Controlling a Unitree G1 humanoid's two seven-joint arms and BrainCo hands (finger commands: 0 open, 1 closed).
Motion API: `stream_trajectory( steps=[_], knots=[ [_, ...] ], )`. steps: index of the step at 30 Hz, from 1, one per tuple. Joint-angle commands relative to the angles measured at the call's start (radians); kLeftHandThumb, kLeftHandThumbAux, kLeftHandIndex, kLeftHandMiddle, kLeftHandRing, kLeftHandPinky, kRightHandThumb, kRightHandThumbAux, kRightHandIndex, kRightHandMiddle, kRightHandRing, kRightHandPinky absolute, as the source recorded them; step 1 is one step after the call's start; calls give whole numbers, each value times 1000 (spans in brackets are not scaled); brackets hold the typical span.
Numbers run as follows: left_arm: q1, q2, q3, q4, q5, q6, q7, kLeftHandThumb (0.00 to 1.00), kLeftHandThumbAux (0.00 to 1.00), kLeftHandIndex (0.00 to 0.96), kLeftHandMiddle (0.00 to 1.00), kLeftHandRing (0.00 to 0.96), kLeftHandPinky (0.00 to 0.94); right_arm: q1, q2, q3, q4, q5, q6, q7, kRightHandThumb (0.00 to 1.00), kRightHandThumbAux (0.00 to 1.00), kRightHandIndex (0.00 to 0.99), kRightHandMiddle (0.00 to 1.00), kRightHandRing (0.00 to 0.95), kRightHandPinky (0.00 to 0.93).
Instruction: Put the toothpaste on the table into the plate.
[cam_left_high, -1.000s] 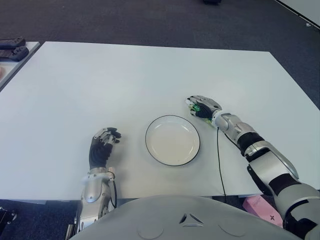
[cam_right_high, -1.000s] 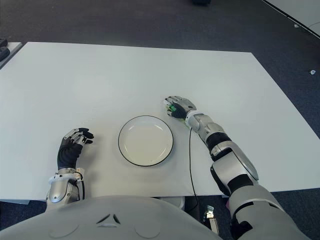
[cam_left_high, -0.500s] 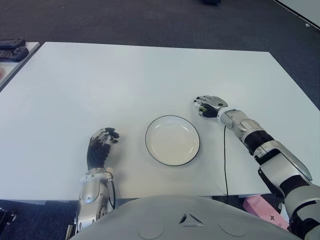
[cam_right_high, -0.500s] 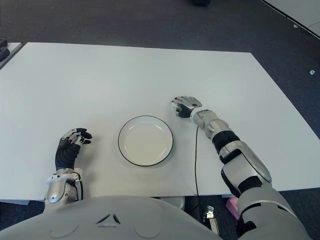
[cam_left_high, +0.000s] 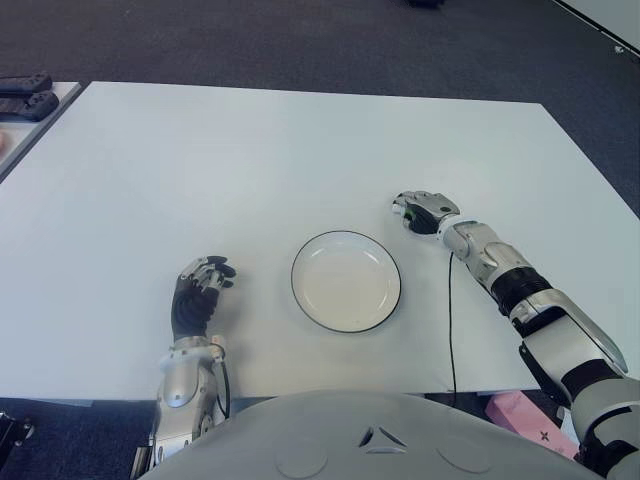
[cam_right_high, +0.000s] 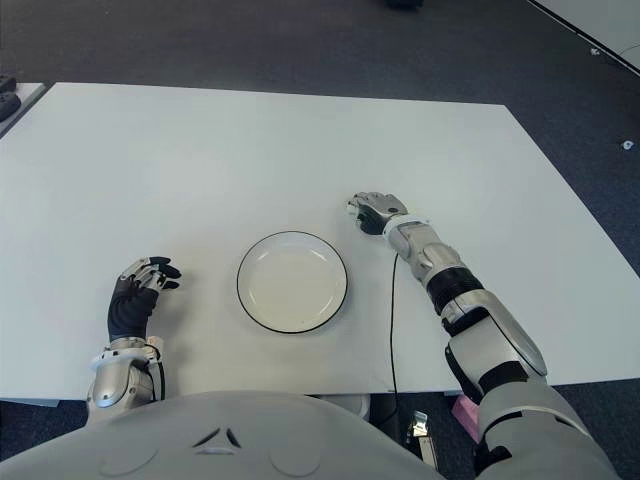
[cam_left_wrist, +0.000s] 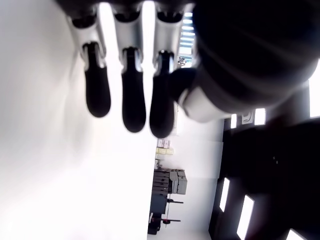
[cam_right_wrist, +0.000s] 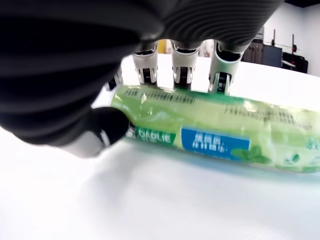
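We are closing our right hand (cam_left_high: 422, 212) around the toothpaste (cam_right_wrist: 210, 135), fingers (cam_right_wrist: 182, 70) over its far side and thumb on the near side, securing it for transfer. The tube is sitting inside the grasp, just right of the plate (cam_left_high: 345, 280), not yet in it. Our left hand (cam_left_high: 200, 292) is idling left of the plate, relaxed and holding nothing.

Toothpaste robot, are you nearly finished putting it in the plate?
Not yet. Done: the right hand has reached the green toothpaste, beyond the plate's right rim. Now: closing its fingers around it there. Left: carrying it over and dropping it in the plate, which holds nothing. The left hand is idle, left of the plate.
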Motion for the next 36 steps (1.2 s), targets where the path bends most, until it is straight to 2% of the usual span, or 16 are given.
stream_trajectory(
  steps=[1,4,6,13,36],
  knots=[
    [10,-10,-2,3,11,31,16,709,723,433,522,492,472,142,-12,-3,55,22,0,45,831,678,468,413,456,485],
    [12,-8,-4,-1,14,33,14,707,724,433,526,502,482,153,-8,-23,41,33,3,31,894,665,461,438,476,545],
    [13,-5,-5,-2,12,30,8,706,724,432,531,511,488,157,-5,-30,37,33,6,25,933,653,440,484,527,618],
    [14,-4,-3,-4,-2,36,-2,706,724,432,528,503,465,163,-5,-40,17,25,18,33,955,651,401,518,559,755],
    [5,-9,5,5,-16,47,1,711,723,432,515,487,455,197,10,-112,-48,71,-5,7,954,656,384,528,555,805]
  ],
)
